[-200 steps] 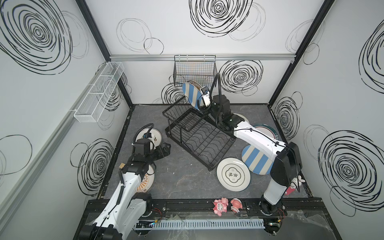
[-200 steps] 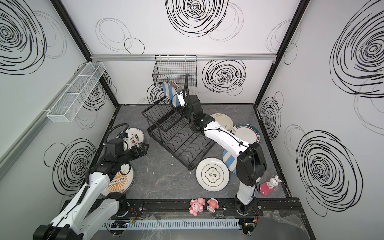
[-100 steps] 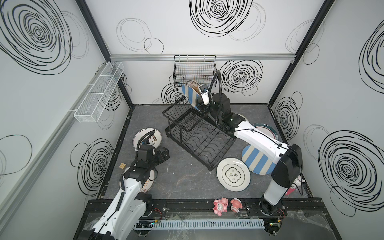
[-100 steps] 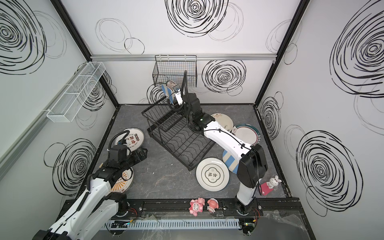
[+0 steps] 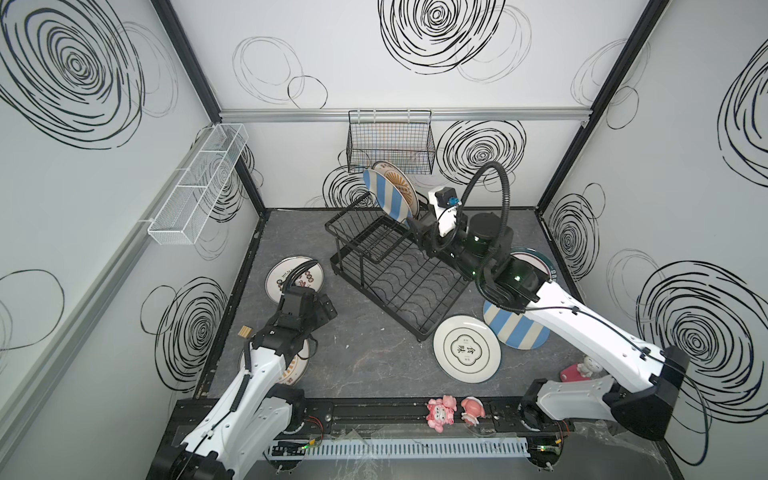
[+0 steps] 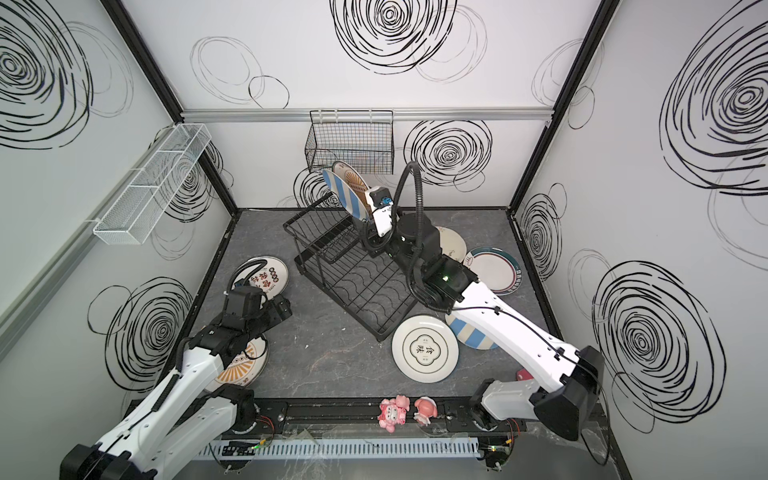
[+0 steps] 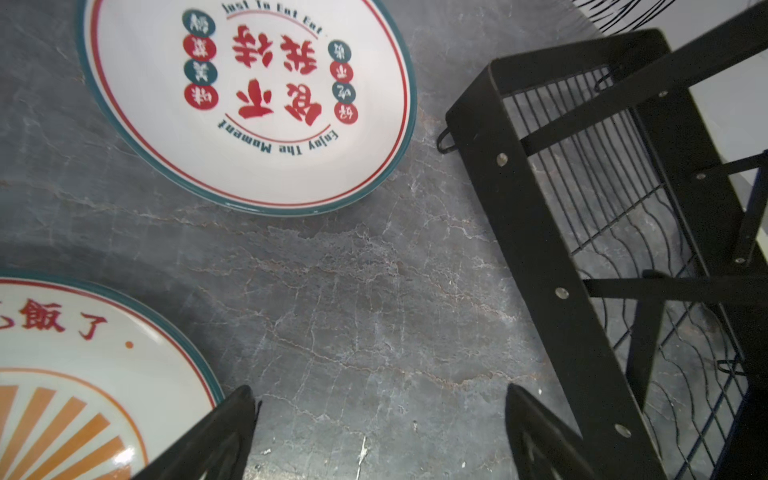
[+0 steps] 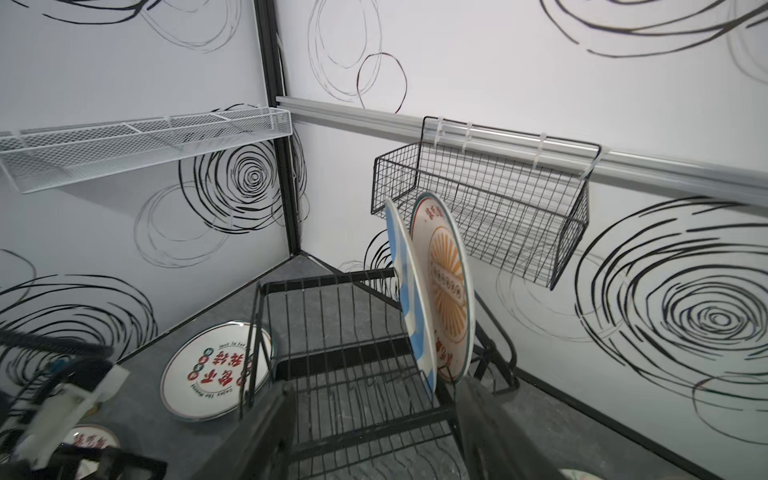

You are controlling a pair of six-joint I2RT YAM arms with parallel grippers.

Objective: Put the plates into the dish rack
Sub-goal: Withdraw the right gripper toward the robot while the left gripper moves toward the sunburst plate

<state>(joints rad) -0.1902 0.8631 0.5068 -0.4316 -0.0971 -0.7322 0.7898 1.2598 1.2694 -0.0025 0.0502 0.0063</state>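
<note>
**Two plates racked, six on the surface**

A striped plate and a sunburst plate stand on edge, side by side, at the far end of the dish rack. The right pincer sits just beside their lower rims, spread and pinching nothing. The other plates lie flat on the surface. The left pincer hovers over it, spread, between a red-lettered plate and the rack.

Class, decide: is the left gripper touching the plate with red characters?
Apart. The left wrist view shows bare grey table between the left gripper and the plate with red characters.
</note>
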